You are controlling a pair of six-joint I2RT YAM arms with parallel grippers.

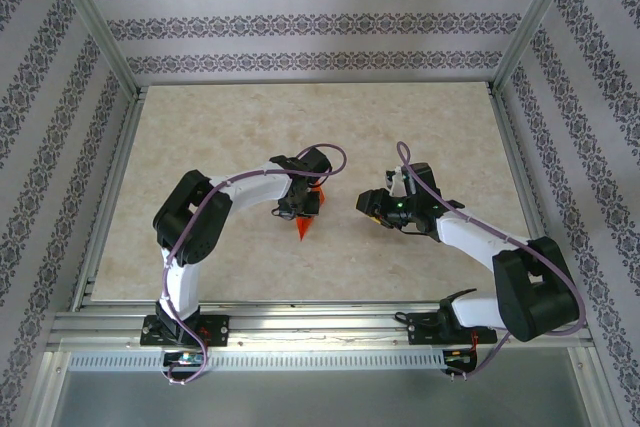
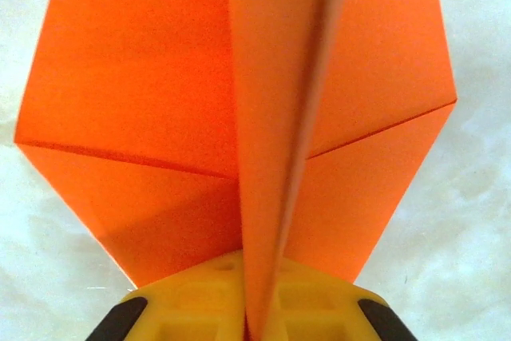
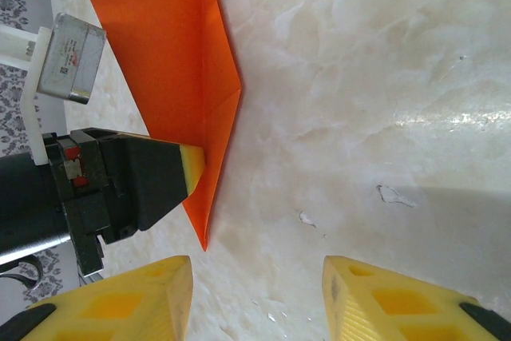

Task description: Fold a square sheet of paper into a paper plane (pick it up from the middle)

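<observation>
The left gripper [image 2: 254, 313] is clamping the paper plane [image 2: 136, 77] at the middle of the table [image 1: 250, 127]; the right gripper [image 3: 255, 297] is hanging released nearby.

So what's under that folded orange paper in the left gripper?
The pale marbled tabletop shows all round the folded orange paper, whose raised centre fin the left gripper pinches. The patch directly beneath is covered by the flaps, so it can't be checked.
</observation>
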